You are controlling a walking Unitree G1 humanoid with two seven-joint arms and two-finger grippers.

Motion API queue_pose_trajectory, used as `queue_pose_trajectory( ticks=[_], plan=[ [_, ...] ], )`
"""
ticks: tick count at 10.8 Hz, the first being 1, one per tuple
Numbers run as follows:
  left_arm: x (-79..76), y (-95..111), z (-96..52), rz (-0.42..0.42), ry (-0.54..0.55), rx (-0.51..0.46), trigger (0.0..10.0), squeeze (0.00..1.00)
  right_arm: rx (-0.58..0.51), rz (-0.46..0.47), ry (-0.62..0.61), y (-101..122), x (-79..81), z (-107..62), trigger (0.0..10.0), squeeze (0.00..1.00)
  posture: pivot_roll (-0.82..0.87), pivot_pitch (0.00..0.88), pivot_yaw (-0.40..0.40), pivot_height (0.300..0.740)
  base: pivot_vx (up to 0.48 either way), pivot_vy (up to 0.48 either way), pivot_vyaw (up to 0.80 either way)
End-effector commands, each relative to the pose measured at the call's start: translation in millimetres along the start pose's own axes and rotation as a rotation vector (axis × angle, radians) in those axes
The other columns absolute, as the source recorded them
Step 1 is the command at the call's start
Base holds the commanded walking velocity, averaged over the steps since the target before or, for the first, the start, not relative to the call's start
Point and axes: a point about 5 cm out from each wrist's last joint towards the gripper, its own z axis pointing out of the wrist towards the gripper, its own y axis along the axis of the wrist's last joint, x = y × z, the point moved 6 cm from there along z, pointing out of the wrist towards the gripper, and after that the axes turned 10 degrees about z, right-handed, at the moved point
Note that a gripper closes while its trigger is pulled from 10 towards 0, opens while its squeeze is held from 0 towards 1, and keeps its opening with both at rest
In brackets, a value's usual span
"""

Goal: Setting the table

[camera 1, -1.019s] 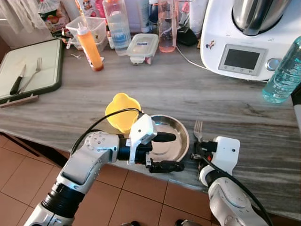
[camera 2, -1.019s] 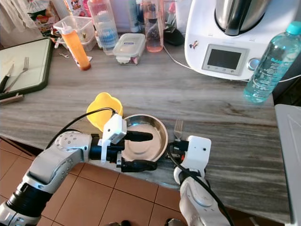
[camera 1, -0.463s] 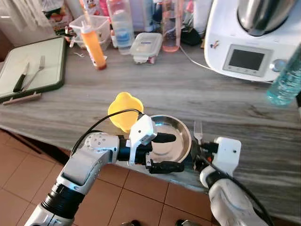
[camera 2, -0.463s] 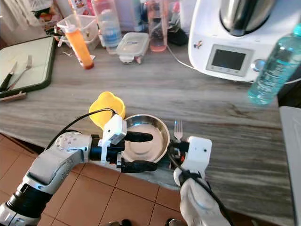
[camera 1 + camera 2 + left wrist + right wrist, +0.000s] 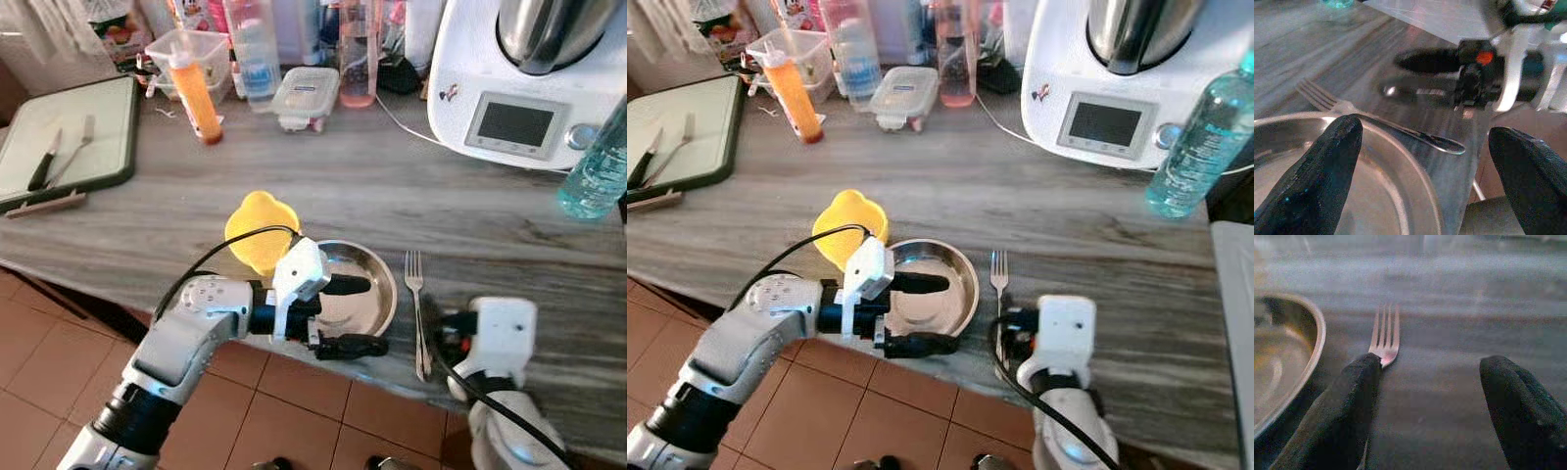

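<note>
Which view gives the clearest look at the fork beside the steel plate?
The left eye view: the whole fork lies flat on the counter, tines away from the robot. The right wrist view shows just the tines past a finger. The left wrist view shows it blurred beyond the plate rim.

The right tool (image 5: 1425,416), fingers spread, frames a fork (image 5: 1384,335) beside the steel bowl (image 5: 1283,357).

No text can be read. The labels on the bottles (image 5: 253,49) and the screen of the white kitchen machine (image 5: 514,124) are too small and blurred.
</note>
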Motion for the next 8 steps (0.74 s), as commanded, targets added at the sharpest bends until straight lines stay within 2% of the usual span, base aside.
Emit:
queue_pose_trajectory(
  ticks=[1, 3, 4, 5, 6, 7, 8],
  plan=[
    [7.9, -1.5, -5.3, 0.014, 0.040, 0.013, 10.0, 0.00, -0.049, -0.018, -0.011, 10.2, -1.9, -2.1, 10.0, 1.00, -0.04, 0.137, 0.073, 0.740, 0.000, 0.000, 0.00],
    [36.3, 1.8, -15.5, 0.050, 0.202, -0.006, 10.0, 0.00, -0.134, -0.058, -0.054, 26.2, -12.5, -2.6, 10.0, 1.00, -0.03, 0.132, 0.067, 0.740, 0.000, 0.000, 0.00],
    [60.2, 4.9, -25.8, 0.075, 0.354, -0.030, 10.0, 0.00, -0.184, -0.066, -0.073, 36.0, -17.4, -1.8, 10.0, 1.00, -0.03, 0.132, 0.067, 0.740, 0.000, 0.000, 0.00],
    [83.9, 12.9, -43.5, 0.091, 0.507, -0.074, 10.0, 0.00, -0.233, -0.094, -0.076, 45.7, -18.3, -1.3, 10.0, 1.00, -0.01, 0.127, 0.047, 0.740, 0.000, 0.000, 0.00],
    [84.9, 23.4, -45.9, 0.109, 0.527, -0.125, 10.0, 0.00, -0.255, -0.102, -0.078, 50.3, -19.9, -0.5, 10.0, 1.00, -0.01, 0.127, 0.047, 0.740, 0.000, 0.000, 0.00],
    [93.0, 27.5, -51.9, 0.079, 0.590, -0.158, 10.0, 0.00, -0.261, -0.104, -0.083, 50.9, -21.3, -0.3, 10.0, 1.00, 0.00, 0.128, 0.036, 0.740, 0.000, 0.000, 0.00],
    [105.9, 34.9, -60.8, 0.071, 0.701, -0.208, 10.0, 0.00, -0.267, -0.115, -0.092, 49.6, -23.3, -0.1, 10.0, 1.00, 0.01, 0.128, 0.027, 0.740, 0.000, 0.000, 0.00]
  ],
)
